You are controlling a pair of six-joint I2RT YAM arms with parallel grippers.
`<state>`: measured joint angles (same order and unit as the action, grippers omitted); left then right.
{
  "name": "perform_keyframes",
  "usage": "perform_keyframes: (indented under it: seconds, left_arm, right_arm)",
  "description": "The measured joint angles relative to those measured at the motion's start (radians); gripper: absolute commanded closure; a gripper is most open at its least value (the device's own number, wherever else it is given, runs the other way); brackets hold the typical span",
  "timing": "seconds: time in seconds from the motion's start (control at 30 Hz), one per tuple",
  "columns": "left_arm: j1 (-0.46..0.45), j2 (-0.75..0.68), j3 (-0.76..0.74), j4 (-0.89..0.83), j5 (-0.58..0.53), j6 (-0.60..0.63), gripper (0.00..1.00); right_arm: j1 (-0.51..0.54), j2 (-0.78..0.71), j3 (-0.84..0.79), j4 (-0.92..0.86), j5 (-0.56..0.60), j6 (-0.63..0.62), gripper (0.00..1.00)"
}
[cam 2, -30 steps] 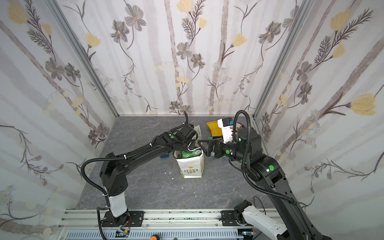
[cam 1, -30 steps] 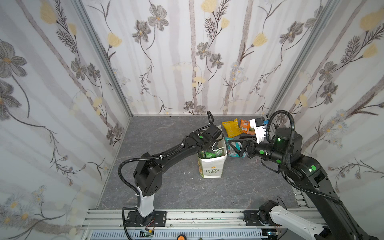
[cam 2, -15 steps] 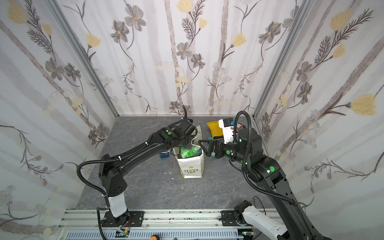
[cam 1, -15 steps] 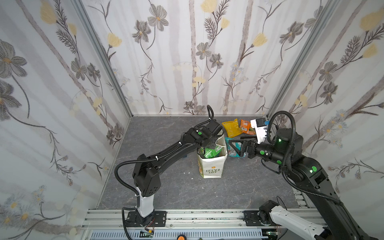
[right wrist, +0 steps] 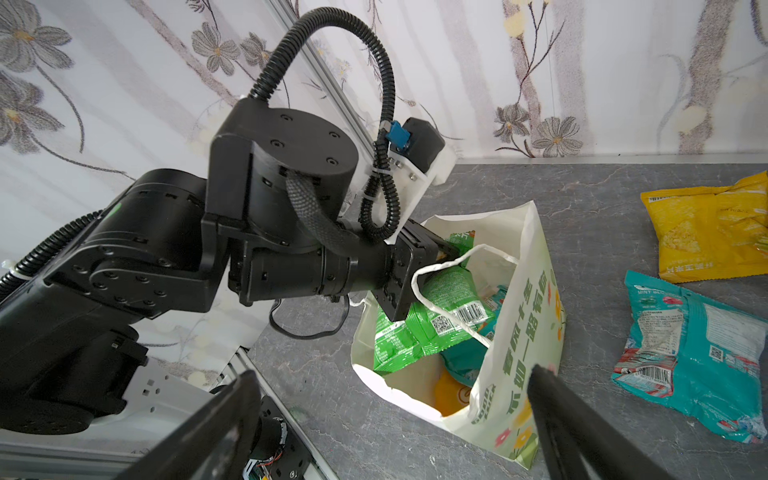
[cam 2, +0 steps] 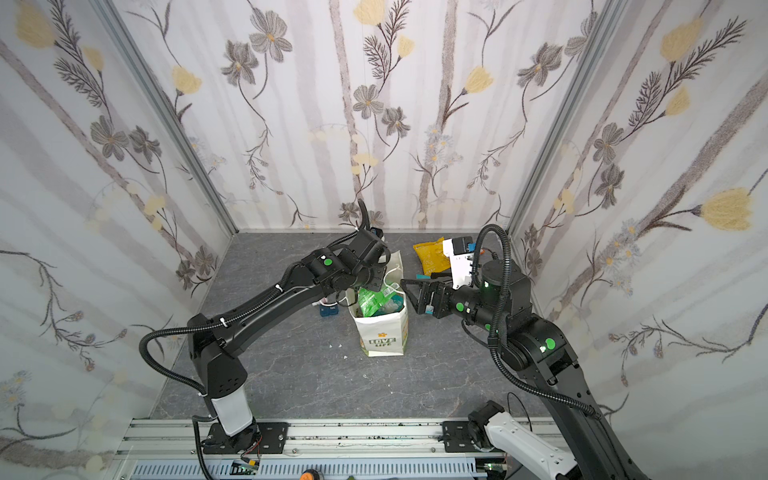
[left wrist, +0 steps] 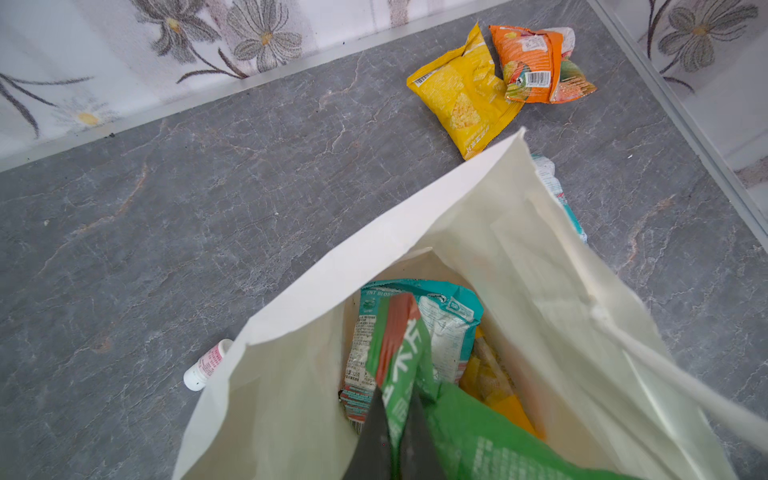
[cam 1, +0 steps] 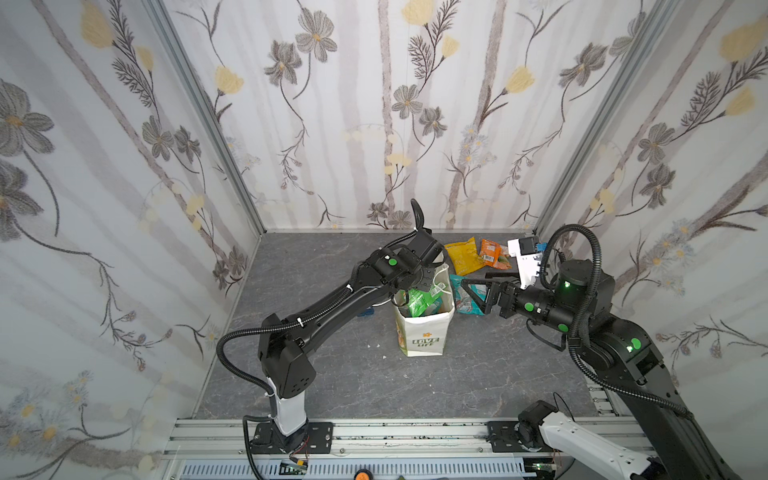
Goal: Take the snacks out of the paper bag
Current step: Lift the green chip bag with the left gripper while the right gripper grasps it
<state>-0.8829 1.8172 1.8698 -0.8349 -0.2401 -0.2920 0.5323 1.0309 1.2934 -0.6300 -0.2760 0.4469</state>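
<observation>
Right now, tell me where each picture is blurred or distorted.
Left wrist view: one wall of the paper bag and its cord handle are smeared; the yellow packet is sharp. Right wrist view: the right tool is dark and soft. In both top views, corner posts lean outward.

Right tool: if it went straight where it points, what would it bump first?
Most likely the left tool: it sits straight ahead of the open right tool. Depth is hard to judge.

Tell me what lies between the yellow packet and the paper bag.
Nothing but bare grey table: the right wrist view shows an open strip separating the yellow packet from the paper bag.
</observation>
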Motion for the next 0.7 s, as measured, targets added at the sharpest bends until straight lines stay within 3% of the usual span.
perform_keyframes:
  seconds: [0.7]
  left_arm:
    - [-0.025, -0.048, 0.177, -0.061, -0.114, 0.145, 1.0]
  right_arm:
    - [-0.027, -0.048, -0.004, 0.023, 0.06, 0.031, 0.01]
